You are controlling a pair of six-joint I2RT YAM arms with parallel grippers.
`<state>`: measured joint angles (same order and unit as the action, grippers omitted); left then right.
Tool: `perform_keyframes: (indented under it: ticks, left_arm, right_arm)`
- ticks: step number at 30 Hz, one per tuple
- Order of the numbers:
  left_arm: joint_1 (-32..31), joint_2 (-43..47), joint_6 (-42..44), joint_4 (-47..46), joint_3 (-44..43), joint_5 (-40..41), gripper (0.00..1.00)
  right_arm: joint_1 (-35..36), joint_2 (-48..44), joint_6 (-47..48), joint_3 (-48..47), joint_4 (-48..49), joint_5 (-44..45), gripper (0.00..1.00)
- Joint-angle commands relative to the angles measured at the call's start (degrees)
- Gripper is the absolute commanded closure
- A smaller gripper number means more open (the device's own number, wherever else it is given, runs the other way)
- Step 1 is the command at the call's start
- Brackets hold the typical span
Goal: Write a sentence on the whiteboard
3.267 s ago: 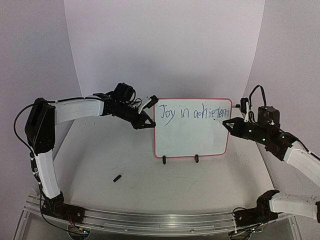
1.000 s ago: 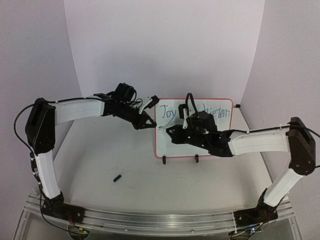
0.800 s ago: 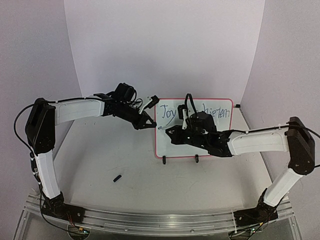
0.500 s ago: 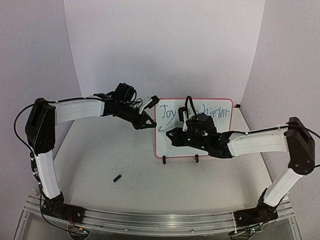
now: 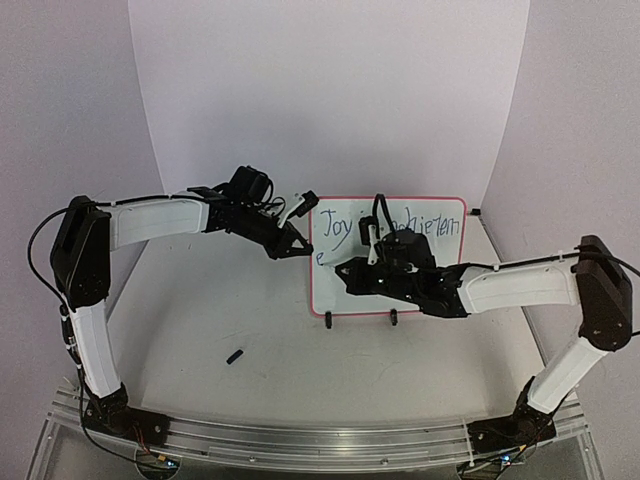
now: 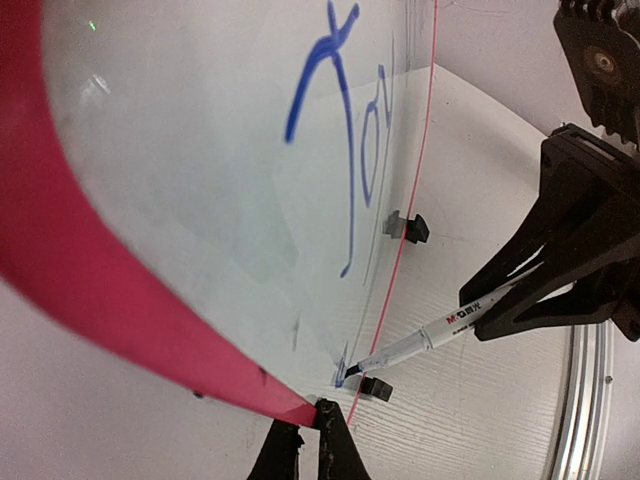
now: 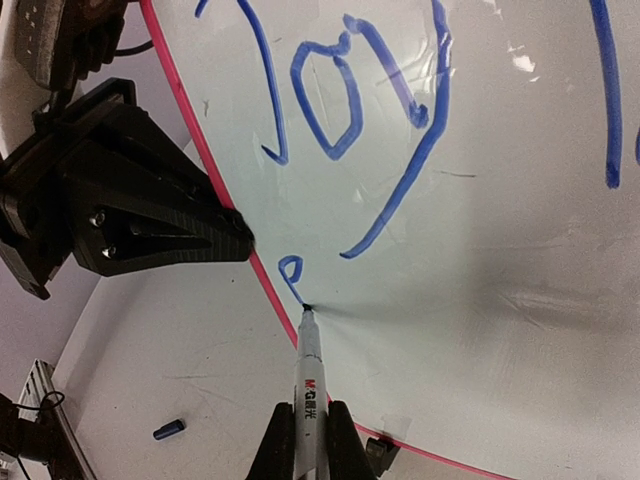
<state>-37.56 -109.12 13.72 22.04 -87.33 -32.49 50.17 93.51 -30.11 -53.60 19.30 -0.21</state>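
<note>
backdrop [image 5: 330,100]: smooth white sheet, curved behind the table.
table [image 5: 250,320]: white, faint wood grain, matte.
rail [image 5: 300,435]: ribbed aluminium strip along the near edge, carrying both arm bases.
whiteboard [image 5: 325,290]: upright at centre-right of the table, glossy white, thin pink-red rim, rounded corners.
right gripper [image 7: 308,430]: its arm reaches across the front of the whiteboard and hides the middle of the writing; black jaws clamped on the marker's barrel.
left gripper [image 6: 305,450]: black, wedge-shaped, at the whiteboard's left edge; jaws pinched on the red rim.
sentence [image 5: 338,228]: thin blue uneven letters along the top; "Joy" reads at the left and a few letters at the right. One small looped letter sits below "Joy", near the left rim.
marker [image 7: 308,370]: slim white barrel with printed logo, dark tip touching the whiteboard just under the looped letter.
feet [image 5: 328,320]: two small black clips under the bottom rim.
cap [image 5: 235,356]: small dark cylinder lying on the table, well apart from the whiteboard, front-left.
</note>
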Motion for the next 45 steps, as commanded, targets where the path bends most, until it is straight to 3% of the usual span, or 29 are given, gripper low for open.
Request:
perform_keyframes:
  ticks: [1, 45]
  left_arm:
    - [-1.6, -0.8, 4.5, 8.8, 0.8, 3.6, 1.0]
    - [-1.6, -0.6, 4.6, 8.8, 0.8, 3.7, 1.0]
  right_arm:
    - [-0.6, -3.9, -0.2, 0.8, -0.2, 2.5, 1.0]
    - [-0.5, -1.5, -2.0, 0.8, -0.4, 4.2, 1.0]
